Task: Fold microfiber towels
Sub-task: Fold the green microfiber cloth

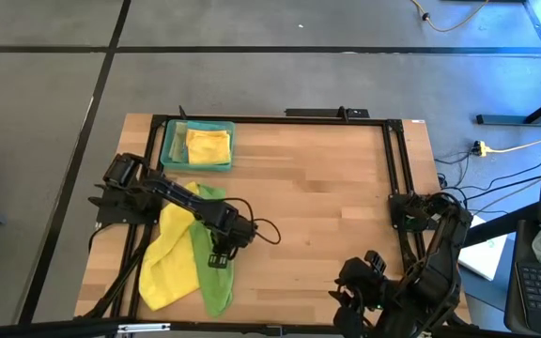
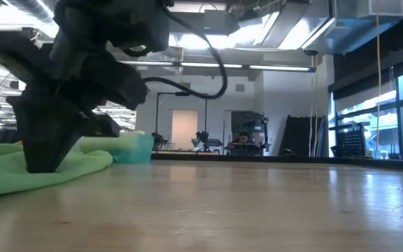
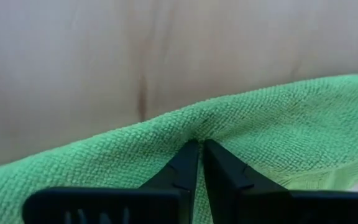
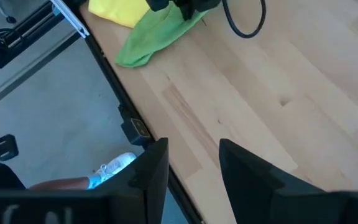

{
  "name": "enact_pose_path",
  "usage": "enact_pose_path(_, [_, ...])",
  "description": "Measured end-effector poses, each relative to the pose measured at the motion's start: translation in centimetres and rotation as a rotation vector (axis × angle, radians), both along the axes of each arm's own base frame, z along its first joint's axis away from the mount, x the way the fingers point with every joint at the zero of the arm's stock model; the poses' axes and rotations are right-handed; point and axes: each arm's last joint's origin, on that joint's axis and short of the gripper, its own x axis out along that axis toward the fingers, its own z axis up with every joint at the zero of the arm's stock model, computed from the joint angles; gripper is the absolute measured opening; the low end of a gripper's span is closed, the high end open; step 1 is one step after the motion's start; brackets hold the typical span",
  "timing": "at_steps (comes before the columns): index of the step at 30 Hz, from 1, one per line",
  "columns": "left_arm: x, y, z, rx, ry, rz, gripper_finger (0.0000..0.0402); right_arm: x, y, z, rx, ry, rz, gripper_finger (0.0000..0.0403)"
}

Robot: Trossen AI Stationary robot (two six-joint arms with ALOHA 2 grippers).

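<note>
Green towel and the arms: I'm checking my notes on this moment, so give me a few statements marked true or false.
1. The left gripper is pinching the edge of the green towel. True.
2. The green towel lies in the tray. False: it lies on the table, beside a yellow towel; another yellow one is in the tray.
3. The right gripper holds a towel. False: it is open and empty, near the table's edge.
4. The green towel is folded square. False: it lies rumpled.
</note>
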Motion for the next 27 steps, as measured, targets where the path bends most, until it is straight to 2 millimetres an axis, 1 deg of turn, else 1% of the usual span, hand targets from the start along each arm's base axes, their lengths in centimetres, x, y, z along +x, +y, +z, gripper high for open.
enact_pose_path(3, [2.2,0.1,0.6,-0.029,-0.173,0.021,0.0018,0.0,0.0,0.0,-0.01,0.002,0.014,0.0145])
enact_pose_path(8, [5.2,0.8,2.2,0.014,-0.439,0.081,0.0007,0.1,-0.1,0.0,-0.015,0.003,0.017,0.0145])
enact_pose_path(11, [5.9,1.5,2.5,0.025,-0.509,0.104,0.0002,0.2,-0.2,0.0,-0.015,0.003,0.013,0.0145])
enact_pose_path(14, [6.4,2.8,2.7,0.048,-0.541,0.139,0.0001,0.6,-0.4,-0.2,-0.021,0.006,0.003,0.0145])
enact_pose_path(16, [6.4,3.8,2.6,0.055,-0.525,0.165,0.0002,1.1,-0.7,-0.8,-0.042,0.024,-0.012,0.0145])
enact_pose_path(18, [6.0,4.9,3.2,0.039,-0.5,0.192,0.0005,1.7,-1.1,-1.7,-0.073,0.049,-0.028,0.0145])
enact_pose_path(20, [5.6,5.7,4.7,0.016,-0.51,0.224,0.0006,2.4,-1.6,-2.7,-0.105,0.075,-0.047,0.0145])
enact_pose_path(23, [4.6,6.6,6.9,0.029,-0.533,0.224,0.0002,3.5,-2.7,-4.2,-0.199,0.132,-0.017,0.0145])
enact_pose_path(27, [2.6,7.4,10.0,0.085,-0.557,0.215,0.0003,5.6,-4.6,-6.4,-0.321,0.217,0.053,0.0145])
